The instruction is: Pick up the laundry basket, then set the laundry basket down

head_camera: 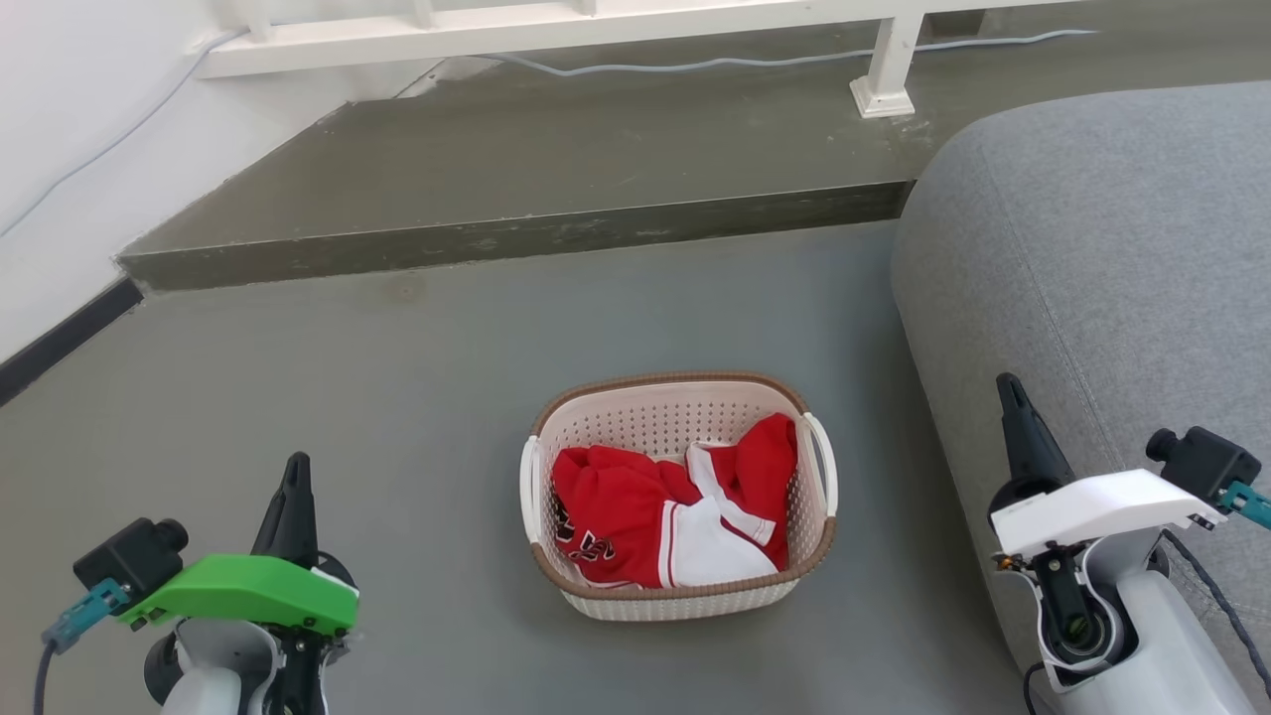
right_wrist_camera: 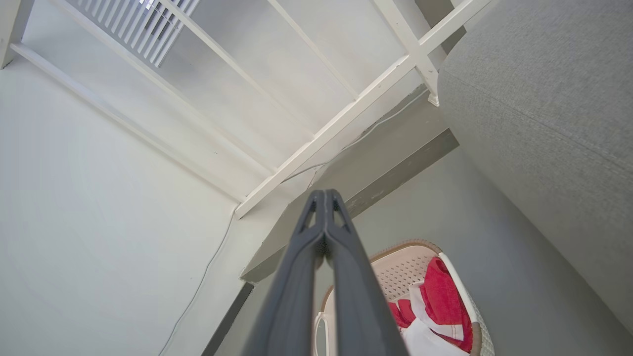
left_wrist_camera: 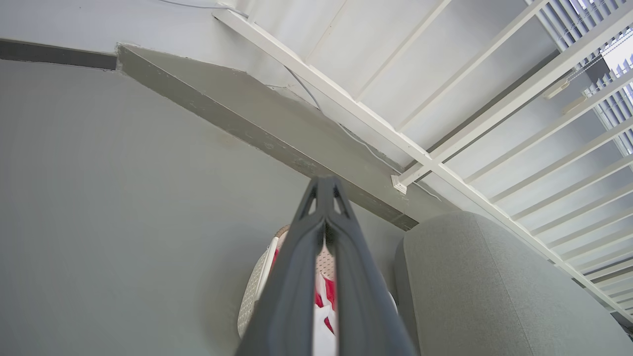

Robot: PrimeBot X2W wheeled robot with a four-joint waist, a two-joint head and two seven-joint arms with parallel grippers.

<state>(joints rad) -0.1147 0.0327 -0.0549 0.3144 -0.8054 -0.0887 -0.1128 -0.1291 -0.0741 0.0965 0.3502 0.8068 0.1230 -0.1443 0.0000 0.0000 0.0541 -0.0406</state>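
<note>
**Two closed grippers, one basket on the floor between them**

Two grippers sit low in the head view, both well apart from the laundry basket [head_camera: 685, 603] and holding nothing. The left gripper [head_camera: 296, 465], under its green wrist cover, is at the lower left with its dark fingers pressed together and pointing up the view. The right gripper [head_camera: 1009, 387], under a white cover, is at the lower right, its jaws likewise closed, in front of the grey sofa [head_camera: 1092, 248].

The basket stands upright on the grey floor [head_camera: 397, 397], roughly midway between the two arms and a little ahead of them, near the sofa's rounded end. Its brown rim runs all round, and a white loop handle shows on each short side. Red and white clothes [head_camera: 645, 516] lie crumpled inside, filling most of the bottom.

Beyond the basket a low raised step [head_camera: 546, 169] crosses the floor, with a white railing [head_camera: 556, 25] and a pale cable [head_camera: 695, 65] on it.

In the left wrist view, the left gripper [left_wrist_camera: 325, 184] has its fingertips meeting, and the basket [left_wrist_camera: 252, 291] is partly hidden behind them, beside the sofa [left_wrist_camera: 484, 287]. In the right wrist view, the right gripper [right_wrist_camera: 324, 195] is also closed, tips touching, with the basket [right_wrist_camera: 400, 267] and clothes [right_wrist_camera: 445, 296] just to its right.
</note>
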